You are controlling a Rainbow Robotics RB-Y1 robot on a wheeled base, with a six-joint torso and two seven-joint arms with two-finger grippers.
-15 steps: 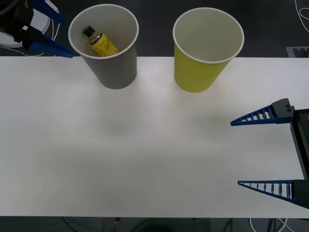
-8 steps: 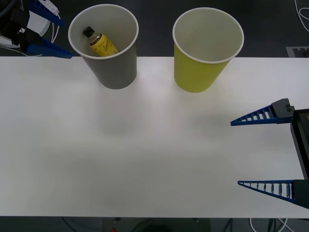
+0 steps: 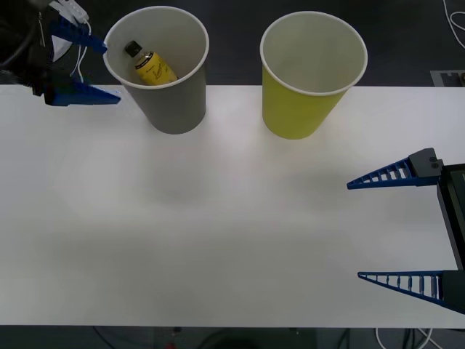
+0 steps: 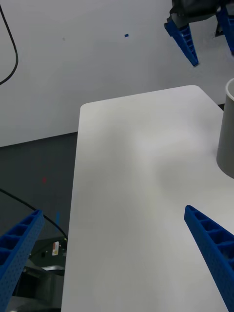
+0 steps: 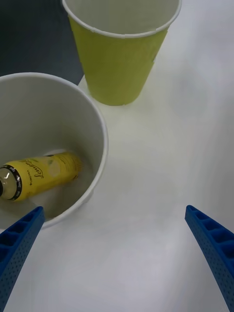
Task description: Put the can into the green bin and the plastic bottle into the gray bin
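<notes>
The gray bin [image 3: 174, 109] stands at the table's back left with the plastic bottle [image 3: 154, 67] lying slanted inside it, black cap up. In the left wrist view the bottle [image 5: 41, 170] rests on the bin's [image 5: 100, 146] white floor. To its right stands the green bin [image 3: 305, 109], also seen from the left wrist [image 5: 119, 68]. The can is out of view. My left gripper [image 3: 110, 73] hangs open just left of the gray bin's rim, holding nothing. My right gripper [image 3: 354, 230] is open over the table's right side, empty.
The white table [image 3: 218, 240] runs wide in front of both bins. In the right wrist view the table's far rounded corner [image 4: 195, 90] shows below the left gripper's fingers [image 4: 187, 41], and the gray bin's wall [image 4: 226, 131] stands at the edge.
My left gripper has shifted toward me and slightly right, closer to the gray bin's left side. The right arm, bins and bottle have not moved.
</notes>
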